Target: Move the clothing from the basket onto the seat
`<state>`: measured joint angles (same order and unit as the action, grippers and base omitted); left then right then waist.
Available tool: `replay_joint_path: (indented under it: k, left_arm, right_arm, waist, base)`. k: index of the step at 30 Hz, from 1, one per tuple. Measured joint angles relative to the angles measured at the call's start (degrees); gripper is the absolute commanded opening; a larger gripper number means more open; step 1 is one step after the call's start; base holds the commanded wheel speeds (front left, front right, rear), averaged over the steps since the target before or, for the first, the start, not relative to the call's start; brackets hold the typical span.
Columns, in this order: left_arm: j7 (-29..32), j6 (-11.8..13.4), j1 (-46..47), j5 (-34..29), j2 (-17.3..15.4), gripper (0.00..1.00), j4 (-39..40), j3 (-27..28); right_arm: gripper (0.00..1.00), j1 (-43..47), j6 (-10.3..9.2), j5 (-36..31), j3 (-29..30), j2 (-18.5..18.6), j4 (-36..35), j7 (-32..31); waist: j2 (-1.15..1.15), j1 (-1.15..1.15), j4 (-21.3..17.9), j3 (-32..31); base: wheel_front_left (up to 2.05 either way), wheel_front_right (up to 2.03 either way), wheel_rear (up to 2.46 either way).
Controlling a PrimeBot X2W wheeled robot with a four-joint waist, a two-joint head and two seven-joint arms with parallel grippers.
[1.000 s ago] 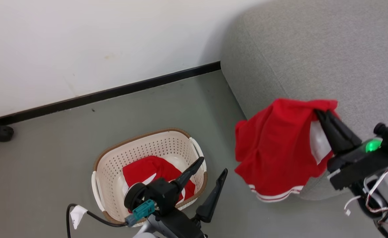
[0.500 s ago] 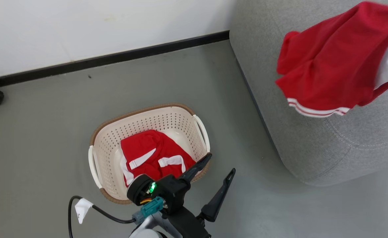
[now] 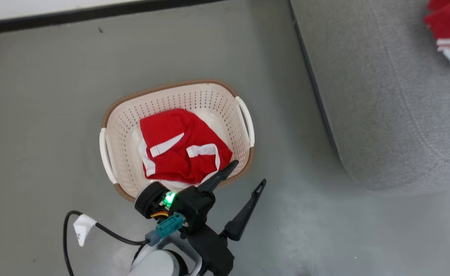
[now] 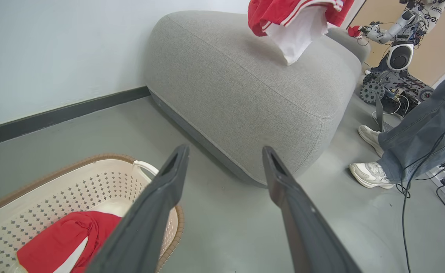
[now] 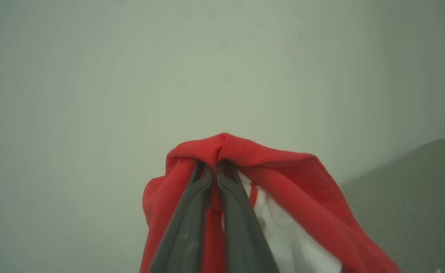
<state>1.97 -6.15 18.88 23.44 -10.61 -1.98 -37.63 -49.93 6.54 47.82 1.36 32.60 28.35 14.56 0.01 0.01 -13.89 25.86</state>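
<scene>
**A:** What's different from a second ago?

**B:** Much of the shift is the head camera tipping down. The wall has mostly slid out of the top of the frame and everything sits higher. Measured against the grey sofa seat (image 3: 382, 96), though, the carried red garment (image 3: 449, 23) really has travelled. It hung off the seat's rounded front corner then. Now it's above the cushion top, cut off at the upper right corner of the head view.

**A:** So what does that mean for the job?

**B:** I'd say the first piece is about ready to be let go. In the left wrist view its white lining droops close to the cushion, but I can't tell if it touches.

**A:** And the basket?

**B:** The cream laundry basket (image 3: 171, 85) is on the floor at centre left, and the second red garment (image 3: 179, 149) is still crumpled inside it.

**A:** Grippers?

**B:** The right gripper (image 5: 215, 167) has its fingers pinched together on a fold of the carried garment, which drapes down both sides of them. The left gripper (image 3: 249, 171) is spread wide and empty, just below the basket's near rim. One finger overlaps that rim in the head view, with the second garment just above and left of it.
</scene>
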Motion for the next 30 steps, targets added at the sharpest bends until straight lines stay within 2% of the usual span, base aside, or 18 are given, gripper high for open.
replay_joint_path:
  k: [11,22,25,30]
  left_arm:
    - [1.5,0.2,-0.1,-0.4,-4.7,1.00,1.7,2.6]
    - [3.3,1.6,-0.4,-1.5,-7.3,1.00,4.6,4.1]
    - [4.2,1.6,-0.6,-1.5,-8.2,1.00,5.6,4.4]
    - [5.2,2.1,-0.5,-1.9,-8.4,1.00,7.3,4.5]
  right_arm:
    - [0.00,-8.3,0.01,-0.5,5.9,1.2,5.8,0.2]
    - [0.00,-10.4,0.03,-1.0,13.9,5.9,14.6,0.2]
    - [0.00,-10.4,0.03,-1.5,14.4,5.4,16.5,0.2]
    - [0.00,-10.4,0.05,-2.0,14.5,2.0,18.8,0.2]
  waist:
    - [0.00,0.00,-0.5,6.2]
    - [0.00,-0.01,-3.7,10.8]
    - [0.00,-0.01,-4.3,12.3]
    - [0.00,-0.01,-4.9,15.0]
  base:
    - [0.00,0.00,0.00]
    - [0.00,0.00,0.00]
    - [0.00,0.00,0.00]
    - [0.00,0.00,0.00]
